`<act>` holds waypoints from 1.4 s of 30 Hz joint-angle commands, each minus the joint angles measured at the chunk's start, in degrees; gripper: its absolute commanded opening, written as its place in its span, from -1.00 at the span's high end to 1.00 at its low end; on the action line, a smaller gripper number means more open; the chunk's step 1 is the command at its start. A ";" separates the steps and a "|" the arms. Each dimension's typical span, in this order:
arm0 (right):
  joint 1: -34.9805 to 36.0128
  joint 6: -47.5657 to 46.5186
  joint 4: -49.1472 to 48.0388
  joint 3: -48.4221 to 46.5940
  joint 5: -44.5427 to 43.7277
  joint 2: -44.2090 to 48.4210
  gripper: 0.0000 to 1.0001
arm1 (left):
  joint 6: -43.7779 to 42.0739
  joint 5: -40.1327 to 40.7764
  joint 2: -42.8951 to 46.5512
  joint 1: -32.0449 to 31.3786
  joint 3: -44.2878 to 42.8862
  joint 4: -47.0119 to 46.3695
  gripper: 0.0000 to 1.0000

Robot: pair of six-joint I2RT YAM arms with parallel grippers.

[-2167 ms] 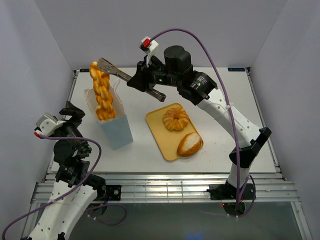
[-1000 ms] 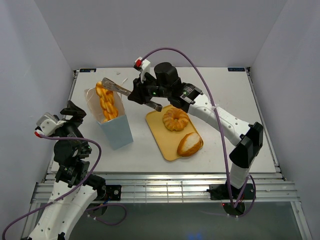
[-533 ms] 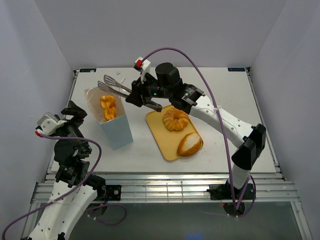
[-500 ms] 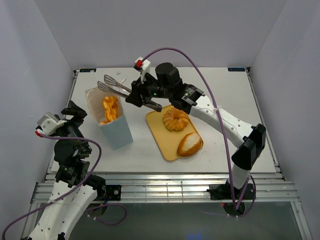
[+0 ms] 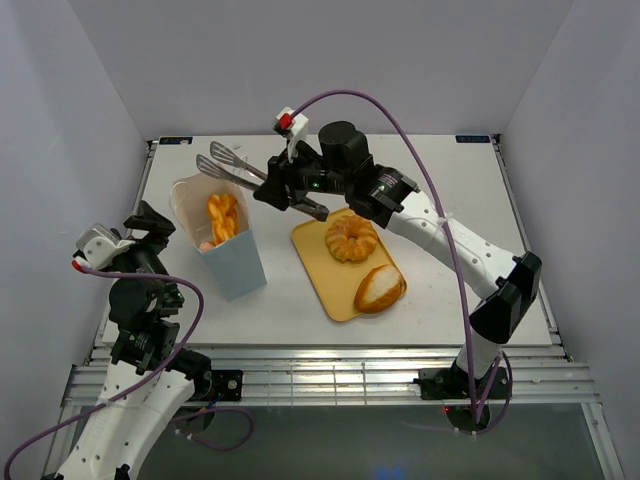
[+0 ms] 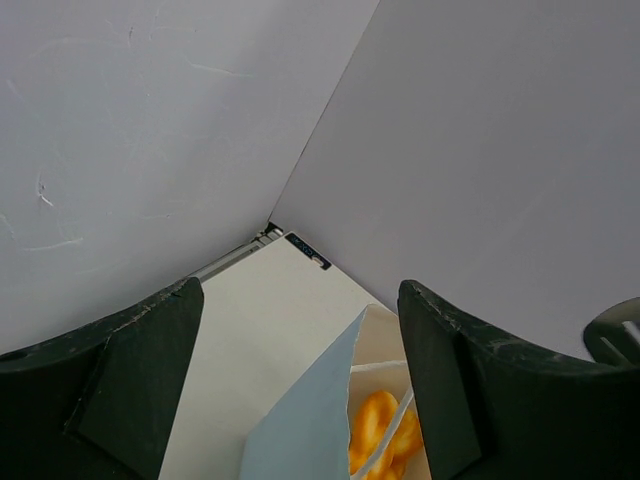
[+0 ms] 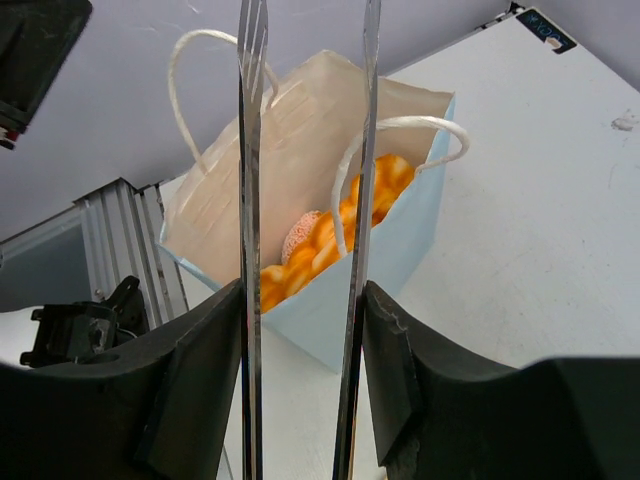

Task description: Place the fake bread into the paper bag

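Left end effector (image 6: 300, 290) sat open, empty. Glossy ring doughnut (image 5: 351, 239) and oval roll (image 5: 379, 288) were on the flat yellow tray (image 5: 318, 262), so two to go probably. Golden braided twist (image 5: 222, 217) had just dropped into the boxy pale-blue paper bag (image 5: 235, 265). Right end effector (image 7: 303, 330) gripped the metal tongs (image 5: 228, 165), blades now spread.

Right arm (image 5: 440, 225): white shells covering long parts, black round joints sitting between. Thin purple cable (image 5: 352, 92) hanging off it. Small white block with red tip (image 5: 290, 118) sticking out near wrist. Tiny green light (image 5: 318, 183) glowing on black part. Left arm (image 5: 140, 300): wearing same white and black, own purple cable (image 5: 196, 305), own red-tipped white block (image 5: 92, 242). Black chunky fingers (image 6: 120, 380) showing scuffed pale edges.
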State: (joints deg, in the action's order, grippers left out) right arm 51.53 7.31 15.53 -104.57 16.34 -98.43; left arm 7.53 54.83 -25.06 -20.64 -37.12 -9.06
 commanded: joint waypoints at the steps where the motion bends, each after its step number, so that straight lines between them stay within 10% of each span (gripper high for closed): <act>1: 0.33 0.68 -3.49 -1.87 -1.13 6.76 -0.08 | -0.41 -0.51 -0.34 -0.27 -1.11 0.18 -0.78; 25: -7.91 4.98 -4.19 48.83 -36.19 44.98 -0.09 | -0.24 -2.18 -2.80 -1.24 -2.16 1.85 -0.78; 42: -35.17 11.14 -12.00 73.28 -19.77 46.24 -0.15 | 0.73 -4.12 -3.07 -2.47 -3.04 3.70 -0.77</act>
State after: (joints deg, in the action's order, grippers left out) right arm 18.90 17.21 10.96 -32.29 -7.60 -50.43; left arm 8.01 51.81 -27.94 -22.68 -38.35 -6.13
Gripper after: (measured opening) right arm 0.573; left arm 0.887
